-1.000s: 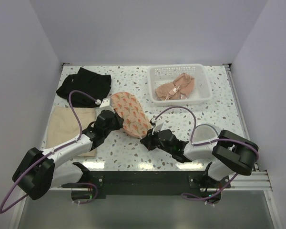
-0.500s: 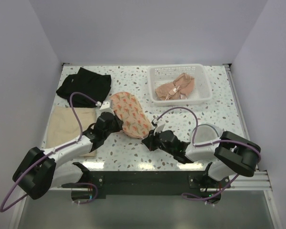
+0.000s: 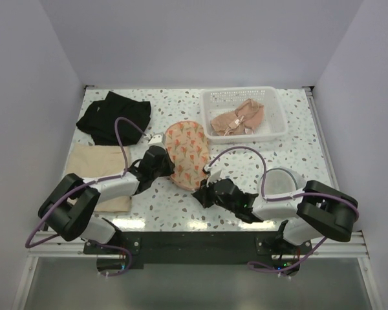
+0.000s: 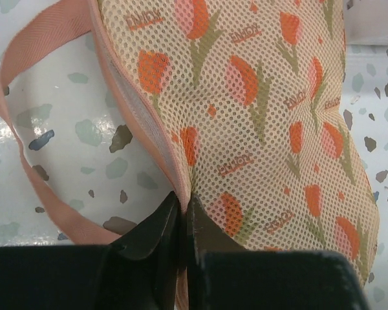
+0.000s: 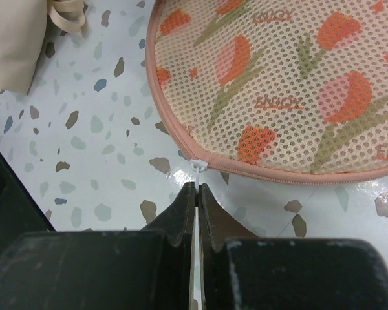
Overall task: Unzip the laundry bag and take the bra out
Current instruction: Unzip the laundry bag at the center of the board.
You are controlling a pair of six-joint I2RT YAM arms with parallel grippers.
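I counted one mesh laundry bag (image 3: 187,152) with a tulip print. It had one zipper pull (image 5: 198,165) on its edge and one pink strap loop (image 4: 26,129). There was one white basket (image 3: 242,92), and in it one pinkish-beige heap (image 3: 238,117); I couldn't tell how many pieces made it up. On the one counter (image 3: 297,148) I also saw one black garment (image 3: 114,116) and one beige cloth (image 3: 90,165). I had two hands in view: the left hand (image 4: 181,208) and the right hand (image 5: 195,190).

Top camera overlooks the table (image 3: 297,155); both close wrist cameras share the laundry bag (image 3: 187,154).
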